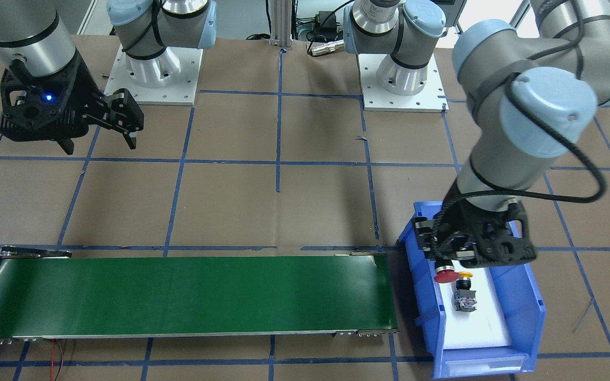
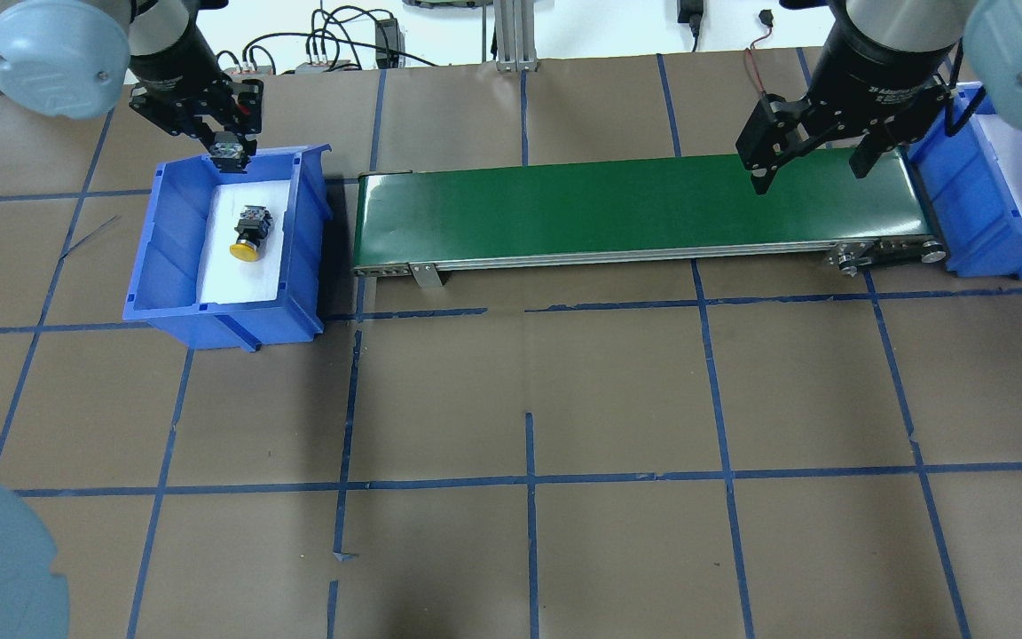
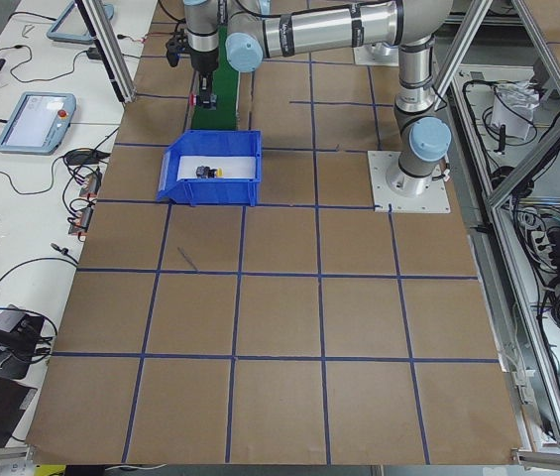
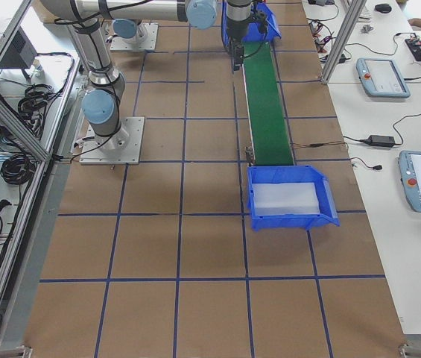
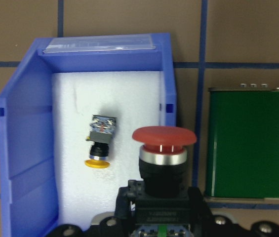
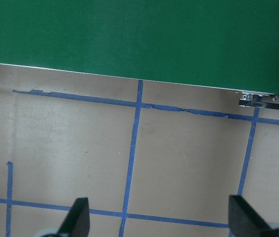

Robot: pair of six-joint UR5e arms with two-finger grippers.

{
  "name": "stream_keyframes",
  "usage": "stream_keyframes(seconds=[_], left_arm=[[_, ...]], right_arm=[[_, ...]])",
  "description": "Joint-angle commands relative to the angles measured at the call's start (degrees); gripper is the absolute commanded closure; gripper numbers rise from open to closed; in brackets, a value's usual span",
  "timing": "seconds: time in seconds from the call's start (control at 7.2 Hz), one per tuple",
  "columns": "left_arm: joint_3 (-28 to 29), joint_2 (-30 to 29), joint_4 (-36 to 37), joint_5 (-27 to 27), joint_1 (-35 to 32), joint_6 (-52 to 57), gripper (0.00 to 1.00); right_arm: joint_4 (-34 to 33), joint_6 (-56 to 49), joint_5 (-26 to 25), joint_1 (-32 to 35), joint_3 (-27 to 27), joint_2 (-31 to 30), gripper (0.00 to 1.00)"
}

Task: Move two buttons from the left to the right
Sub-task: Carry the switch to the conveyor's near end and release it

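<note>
My left gripper (image 2: 229, 151) is shut on the red button (image 1: 445, 275), gripping its grey contact block and holding it just above the left blue bin (image 2: 165, 248). In the left wrist view the red mushroom cap (image 5: 164, 137) hangs over the bin's white liner beside the wall nearest the belt. The yellow button (image 2: 249, 232) lies on its side on that liner (image 5: 99, 140). My right gripper (image 2: 808, 169) hangs open with nothing between its fingers over the bare table beside the green conveyor belt (image 2: 635, 209).
A second blue bin (image 2: 1008, 177) with a white liner stands at the belt's right end and holds nothing (image 4: 288, 198). Brown paper with blue tape lines covers the table. Both arm bases stand on white plates (image 1: 159, 79) behind the belt.
</note>
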Motion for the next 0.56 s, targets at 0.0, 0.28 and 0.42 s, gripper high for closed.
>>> stream_keyframes(seconds=[0.0, 0.28, 0.42], left_arm=[[-0.2, -2.3, 1.9, -0.2, -5.9, -7.4, 0.79], [-2.4, -6.6, 11.9, 0.0, -6.2, -8.0, 0.79], [-3.6, -7.7, 14.0, -0.1, -6.2, -8.0, 0.79]], right_arm=[[0.0, 0.0, 0.0, 0.1, 0.0, -0.1, 0.0], [0.0, 0.0, 0.1, 0.1, 0.6, -0.4, 0.0], [-0.1, -0.1, 0.1, 0.1, 1.2, -0.5, 0.0]])
